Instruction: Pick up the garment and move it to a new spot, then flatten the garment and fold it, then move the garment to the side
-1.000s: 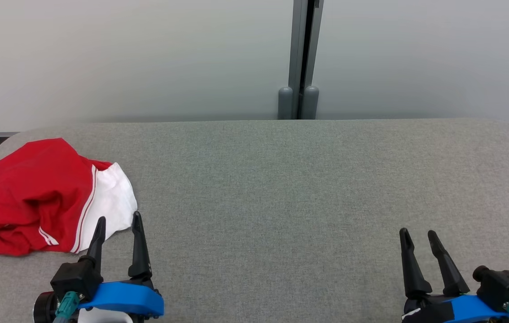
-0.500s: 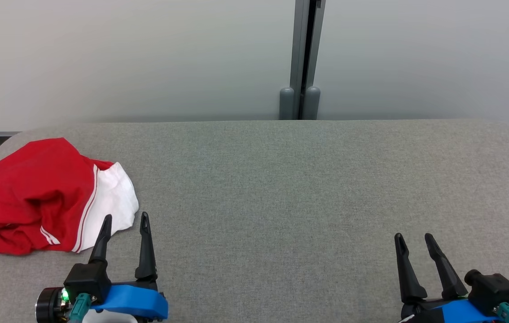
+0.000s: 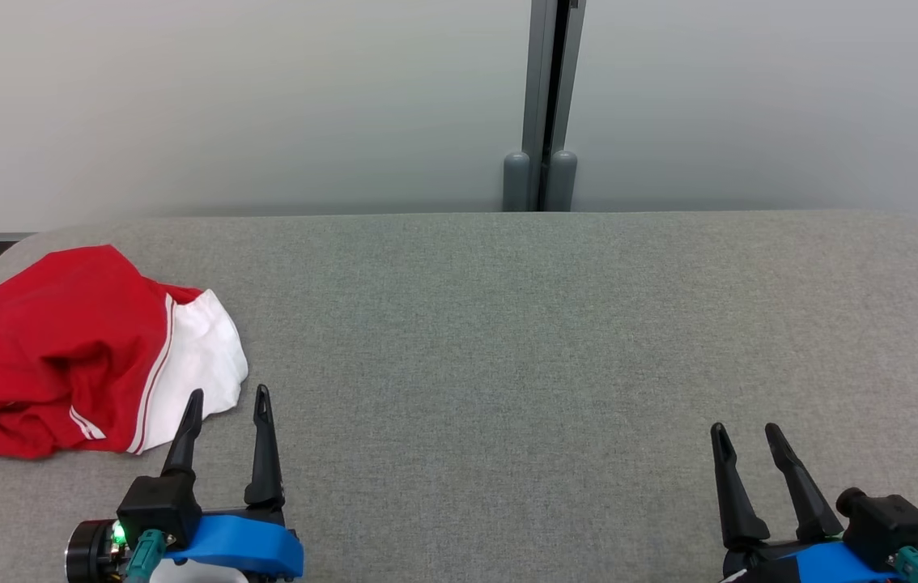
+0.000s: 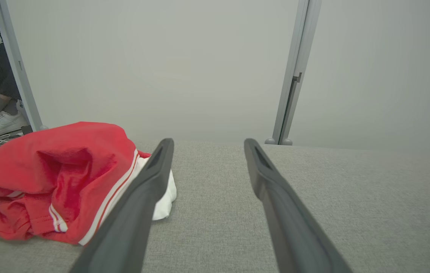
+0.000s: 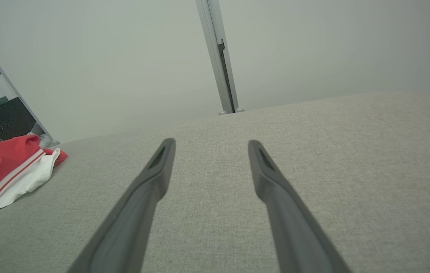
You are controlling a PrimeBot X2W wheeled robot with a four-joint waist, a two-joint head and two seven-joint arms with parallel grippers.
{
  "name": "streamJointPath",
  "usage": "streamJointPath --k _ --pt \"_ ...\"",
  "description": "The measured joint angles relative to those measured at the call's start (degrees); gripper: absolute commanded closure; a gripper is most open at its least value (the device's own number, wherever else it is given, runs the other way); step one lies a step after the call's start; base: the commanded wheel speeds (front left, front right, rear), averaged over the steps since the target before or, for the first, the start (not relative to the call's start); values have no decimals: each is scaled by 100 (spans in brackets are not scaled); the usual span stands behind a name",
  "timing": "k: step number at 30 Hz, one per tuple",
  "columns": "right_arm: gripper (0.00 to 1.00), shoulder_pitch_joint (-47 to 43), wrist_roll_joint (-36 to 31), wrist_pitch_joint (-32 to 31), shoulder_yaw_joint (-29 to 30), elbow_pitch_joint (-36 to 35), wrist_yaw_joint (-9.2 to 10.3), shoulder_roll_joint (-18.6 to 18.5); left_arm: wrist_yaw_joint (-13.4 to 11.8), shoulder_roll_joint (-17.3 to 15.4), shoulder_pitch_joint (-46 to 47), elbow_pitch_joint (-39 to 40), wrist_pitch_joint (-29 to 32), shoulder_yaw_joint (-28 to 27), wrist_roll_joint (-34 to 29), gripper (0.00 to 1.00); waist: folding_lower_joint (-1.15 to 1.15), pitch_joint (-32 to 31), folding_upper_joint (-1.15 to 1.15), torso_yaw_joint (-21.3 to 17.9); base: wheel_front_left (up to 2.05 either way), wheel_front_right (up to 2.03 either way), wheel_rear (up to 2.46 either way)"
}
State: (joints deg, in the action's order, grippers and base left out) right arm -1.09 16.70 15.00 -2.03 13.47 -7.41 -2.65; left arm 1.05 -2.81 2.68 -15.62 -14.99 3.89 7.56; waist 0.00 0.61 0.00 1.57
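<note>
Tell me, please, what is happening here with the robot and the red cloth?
A two-armed robot faces a grey padded table. A red and white garment lies crumpled at its left end, not yet picked up. The left gripper is open close to the garment's white part. The right gripper is open too, far from it, holding nothing.

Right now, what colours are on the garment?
The garment is mostly red with a white panel and thin white stripes, clearest in the left wrist view.

The garment [image 3: 62, 348] lies crumpled in a loose heap at my far left on the grey worktop [image 3: 507, 324], close to its rounded left corner. It is red, and its white panel, edged with thin stripes, faces the worktop's middle.
</note>
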Motion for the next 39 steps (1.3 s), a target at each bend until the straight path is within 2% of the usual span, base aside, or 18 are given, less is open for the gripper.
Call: streamJointPath --k 9,16,26,39 --pt "0 0 -1 0 13 0 0 0 0 -7 7 -45 -1 -55 7 0 0 -2 0 41 0 0 0" --pt "0 -27 -10 4 4 -37 0 -2 -29 -11 22 -58 -1 -108 8 0 0 -22 -1 251 0 0 0" --pt "0 -37 -9 4 -48 -47 -1 -2 -103 -58 16 -58 -3 -199 42 0 0 -73 -1 834 0 0 0" --pt "0 -63 -53 4 -91 -66 -1 -1 -168 -144 -4 1 -8 -327 103 0 0 -51 -1 1776 0 0 0"
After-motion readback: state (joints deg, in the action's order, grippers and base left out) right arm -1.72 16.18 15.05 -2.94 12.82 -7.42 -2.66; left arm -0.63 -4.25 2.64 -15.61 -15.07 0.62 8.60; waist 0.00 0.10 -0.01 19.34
